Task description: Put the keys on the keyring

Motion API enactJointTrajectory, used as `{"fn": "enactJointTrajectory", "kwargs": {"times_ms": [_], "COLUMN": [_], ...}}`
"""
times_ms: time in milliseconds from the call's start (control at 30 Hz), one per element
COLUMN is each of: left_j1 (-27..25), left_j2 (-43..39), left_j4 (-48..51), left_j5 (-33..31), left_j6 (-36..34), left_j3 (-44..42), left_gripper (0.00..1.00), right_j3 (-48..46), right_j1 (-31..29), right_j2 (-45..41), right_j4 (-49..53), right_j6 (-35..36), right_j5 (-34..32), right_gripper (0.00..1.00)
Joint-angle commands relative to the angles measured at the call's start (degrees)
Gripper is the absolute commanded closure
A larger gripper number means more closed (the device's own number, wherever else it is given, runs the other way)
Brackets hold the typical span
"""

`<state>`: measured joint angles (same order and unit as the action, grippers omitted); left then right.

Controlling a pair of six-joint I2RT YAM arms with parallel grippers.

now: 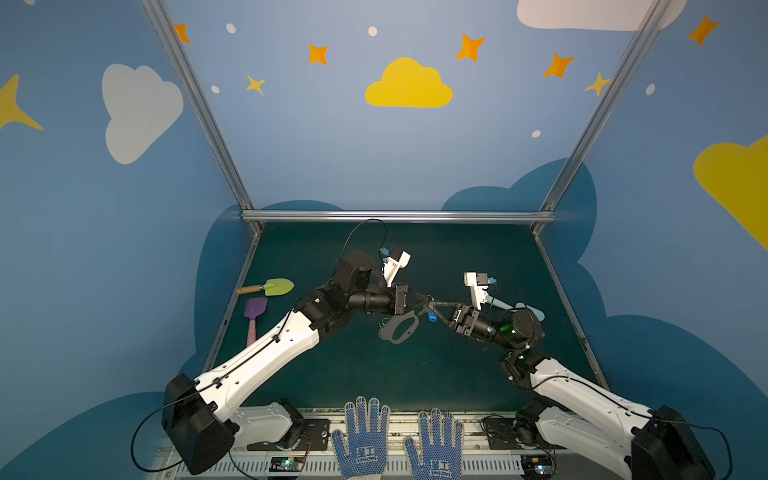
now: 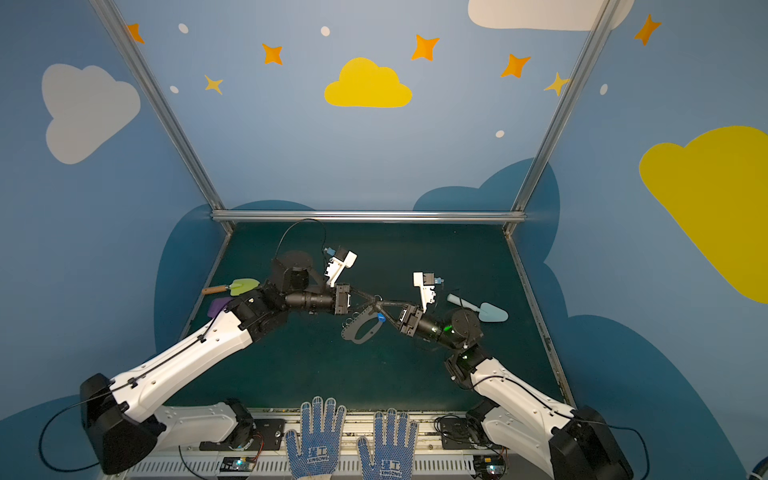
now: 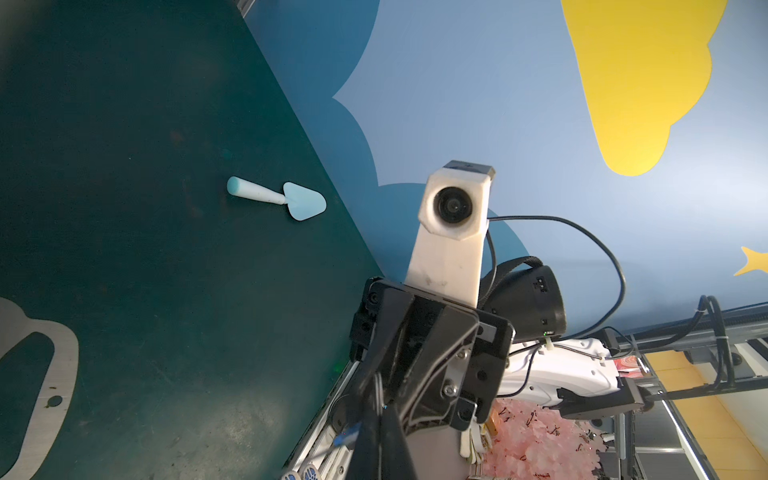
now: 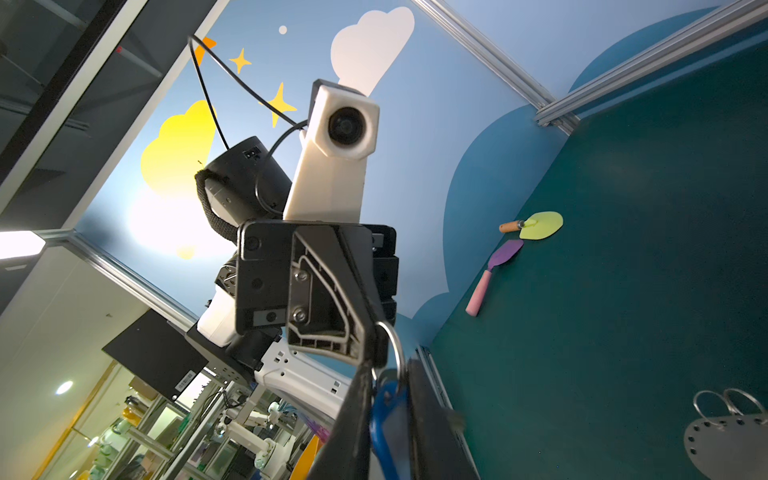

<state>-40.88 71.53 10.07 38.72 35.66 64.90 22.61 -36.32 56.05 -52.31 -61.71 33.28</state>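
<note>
Near the keyring (image 4: pixel 727 444), my left fingers (image 4: pixel 357 324) are pinching the keys (image 4: pixel 384 415); can't tell if my right fingers (image 4: pixel 351 422) are gripping.

Left arm (image 1: pixel 266 357) and right arm (image 1: pixel 582 395) extended inward; left gripper (image 1: pixel 424 298), jaws closed, and right gripper (image 1: pixel 431 306) meet tip to tip at centre.

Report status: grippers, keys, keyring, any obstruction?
Left gripper shut on keys. Right gripper astride blue tag. Keyring flat on mat, keys not yet on. Nothing obstructing.
</note>
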Motion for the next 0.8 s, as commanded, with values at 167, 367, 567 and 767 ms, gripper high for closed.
{"fn": "enactJointTrajectory", "kwargs": {"times_ms": [167, 367, 567, 767], "left_j1": [0.38, 0.37, 0.29, 0.28], "left_j2": [-1.12, -0.78, -0.47, 0.12], "left_j4": [-1.98, -2.3, -2.42, -2.88], "left_j5": [2.45, 3.02, 3.62, 5.29], "left_j6": [0.06, 0.33, 0.4, 1.22], "left_j3": [-0.06, -0.04, 0.21, 0.2], "left_gripper": [0.96, 0.96, 0.96, 0.96], "right_j3": [-0.28, 0.89, 0.77, 0.73], "right_j1": [0.72, 0.72, 0.98, 1.51], "right_j2": [-1.3, -1.58, -2.73, -4.29], "right_j4": [1.79, 3.22, 4.28, 1.69], "right_j6": [1.09, 2.15, 2.87, 2.92], "right_j5": [1.25, 1.88, 0.96, 1.23], "right_gripper": [0.95, 0.99, 0.52, 0.45]}}
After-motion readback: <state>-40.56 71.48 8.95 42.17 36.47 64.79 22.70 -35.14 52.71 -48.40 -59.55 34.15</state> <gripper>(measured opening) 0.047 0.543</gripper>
